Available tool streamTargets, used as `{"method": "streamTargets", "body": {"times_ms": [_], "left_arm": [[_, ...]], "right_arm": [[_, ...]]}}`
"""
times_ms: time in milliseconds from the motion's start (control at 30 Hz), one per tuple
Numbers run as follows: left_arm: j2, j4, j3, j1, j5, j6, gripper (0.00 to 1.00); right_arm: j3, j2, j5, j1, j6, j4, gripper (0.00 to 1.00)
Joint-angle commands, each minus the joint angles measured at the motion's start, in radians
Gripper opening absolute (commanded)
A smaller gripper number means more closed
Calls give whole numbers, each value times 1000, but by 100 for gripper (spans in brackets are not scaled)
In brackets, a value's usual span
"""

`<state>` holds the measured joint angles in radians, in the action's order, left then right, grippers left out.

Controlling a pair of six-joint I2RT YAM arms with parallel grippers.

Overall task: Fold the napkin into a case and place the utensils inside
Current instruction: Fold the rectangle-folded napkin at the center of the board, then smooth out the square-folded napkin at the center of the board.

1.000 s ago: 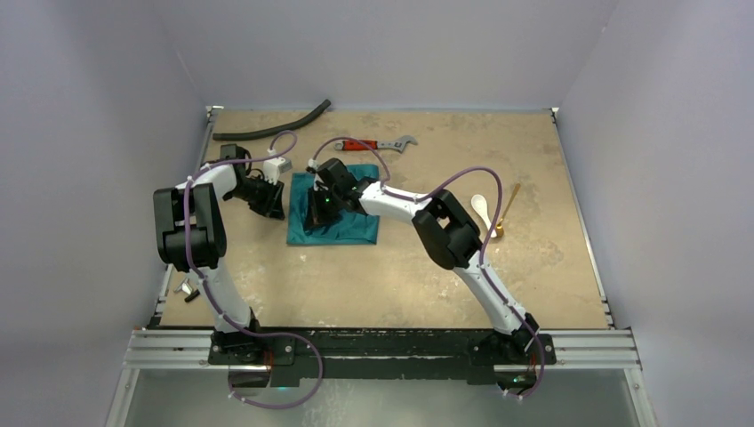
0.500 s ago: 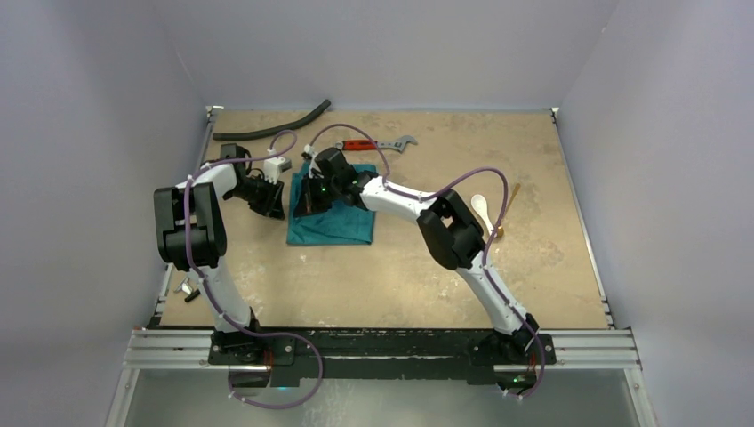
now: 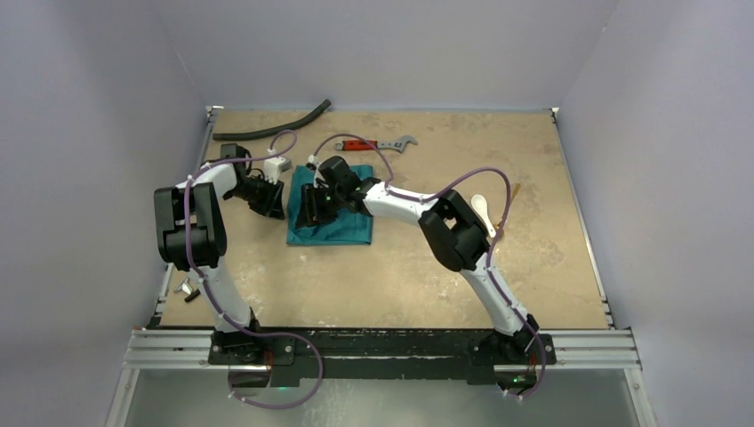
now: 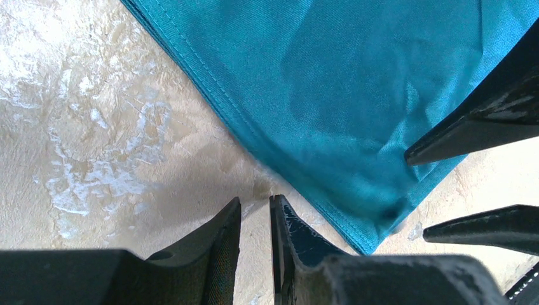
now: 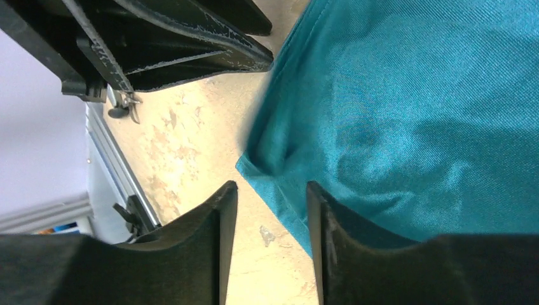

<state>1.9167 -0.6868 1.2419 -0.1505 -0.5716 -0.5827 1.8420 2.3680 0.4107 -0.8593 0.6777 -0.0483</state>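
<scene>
The teal napkin (image 3: 342, 227) lies folded flat at the table's middle left, also filling the left wrist view as napkin (image 4: 343, 76) and the right wrist view as napkin (image 5: 413, 108). My right gripper (image 3: 311, 206) (image 5: 270, 190) hovers open over its left side, the cloth's corner lying just ahead of the jaws and nothing held. My left gripper (image 3: 271, 200) (image 4: 255, 204) sits beside the napkin's left edge, jaws a narrow slit apart over bare table. The white spoon (image 3: 481, 210) and tan wooden utensil (image 3: 508, 212) lie to the right.
A red-handled wrench (image 3: 373, 143) lies behind the napkin and a black hose (image 3: 271, 124) at the far left. Small pliers (image 3: 188, 288) rest at the table's left edge. The two grippers are close together, fingers (image 5: 191, 44) nearly meeting.
My right gripper, shut on the cloth earlier, swung a little left and has opened, letting the napkin go. The left arm has not moved.
</scene>
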Motion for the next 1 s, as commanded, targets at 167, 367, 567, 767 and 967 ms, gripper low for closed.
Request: {"method": "streamTargets", "body": {"times_ms": [167, 367, 567, 767, 967], "left_arm": [[-7, -37, 42, -5, 9, 14, 24], [-21, -108, 104, -9, -37, 20, 25], [-49, -179, 178, -8, -50, -2, 25], [-78, -161, 130, 138, -6, 6, 25], [-70, -75, -2, 207, 75, 4, 23]], "right_arm": [[102, -118, 14, 25, -27, -53, 57], [127, -184, -135, 142, -59, -159, 47], [-42, -259, -139, 236, -102, -148, 40], [28, -139, -37, 314, -109, -96, 29], [118, -2, -22, 347, -91, -75, 17]]}}
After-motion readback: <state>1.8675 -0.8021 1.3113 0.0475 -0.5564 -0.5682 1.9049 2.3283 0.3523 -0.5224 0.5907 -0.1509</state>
